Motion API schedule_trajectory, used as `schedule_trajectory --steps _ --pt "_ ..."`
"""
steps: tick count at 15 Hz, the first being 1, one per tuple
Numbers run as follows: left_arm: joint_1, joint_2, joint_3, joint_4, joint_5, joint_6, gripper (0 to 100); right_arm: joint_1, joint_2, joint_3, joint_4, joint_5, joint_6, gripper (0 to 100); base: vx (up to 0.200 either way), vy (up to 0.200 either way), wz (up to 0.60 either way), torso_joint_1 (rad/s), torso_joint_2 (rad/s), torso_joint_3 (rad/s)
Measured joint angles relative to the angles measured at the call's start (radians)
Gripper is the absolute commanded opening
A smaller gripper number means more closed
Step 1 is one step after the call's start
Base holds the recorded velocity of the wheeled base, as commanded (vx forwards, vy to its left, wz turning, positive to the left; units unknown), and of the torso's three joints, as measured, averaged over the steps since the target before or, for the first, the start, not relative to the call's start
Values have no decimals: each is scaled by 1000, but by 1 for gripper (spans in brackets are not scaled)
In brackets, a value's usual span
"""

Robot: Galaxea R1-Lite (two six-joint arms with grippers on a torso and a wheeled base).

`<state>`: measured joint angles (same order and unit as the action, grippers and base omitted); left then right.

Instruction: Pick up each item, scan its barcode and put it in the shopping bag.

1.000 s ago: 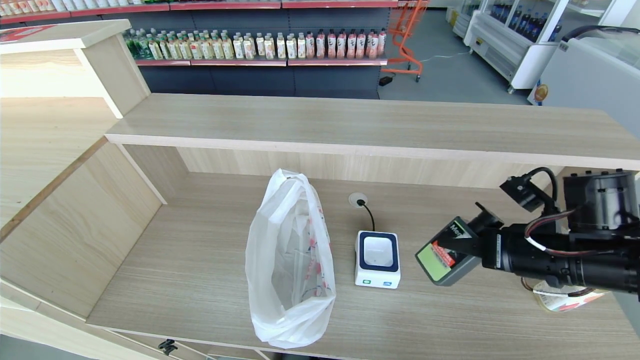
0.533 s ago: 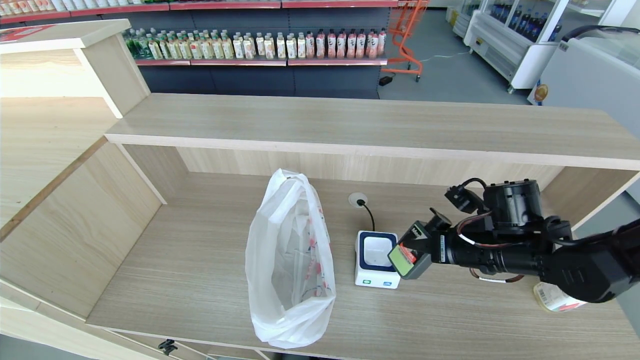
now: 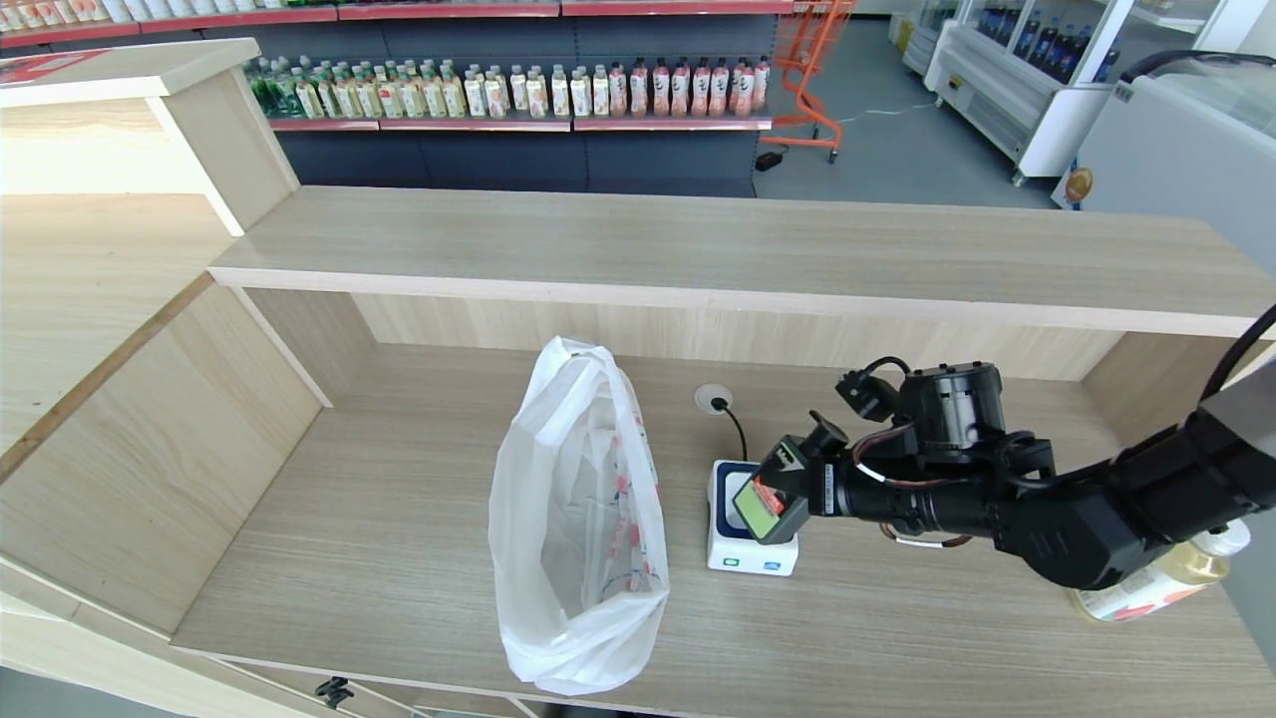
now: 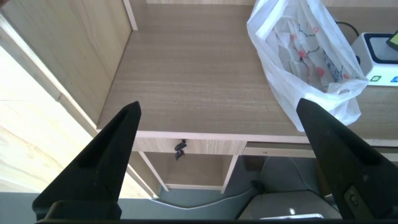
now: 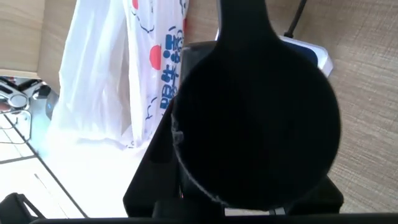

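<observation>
I have the right end effector [image 3: 794,486] pinching the box [image 3: 762,506] just above the scanner [image 3: 754,554]; shopping bag [image 3: 578,519] sits to its left. Left end effector [image 4: 217,115] spread.

Scanner [image 3: 753,560] half under the held box [image 3: 770,496], bottle [image 3: 1171,578] mostly behind the right arm [image 3: 1097,519] (cap and label peeking out), shopping bag [image 4: 311,56] clipped in left wrist view
</observation>
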<state>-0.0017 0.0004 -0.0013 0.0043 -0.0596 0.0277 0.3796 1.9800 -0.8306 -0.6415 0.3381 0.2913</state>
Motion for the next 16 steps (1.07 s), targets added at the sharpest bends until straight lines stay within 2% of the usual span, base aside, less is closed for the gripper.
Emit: schedule_trajectory --steps 10,13,14,15,16 --pt "0 0 0 0 1 0 100 21 59 -43 -11 -34 6 0 0 0 0 0 0 0" --pt "0 0 0 0 1 0 100 45 -53 -90 -9 -30 160 0 0 0 0 0 0 0" --pt "0 0 0 0 0 0 100 53 -115 -103 5 -30 165 0 0 0 0 0 0 0" --pt "0 0 0 0 0 0 100 58 -177 -110 20 -30 126 0 0 0 0 0 0 0" --pt "0 0 0 0 0 0 100 55 -238 -99 37 -34 18 0 0 0 0 0 0 0"
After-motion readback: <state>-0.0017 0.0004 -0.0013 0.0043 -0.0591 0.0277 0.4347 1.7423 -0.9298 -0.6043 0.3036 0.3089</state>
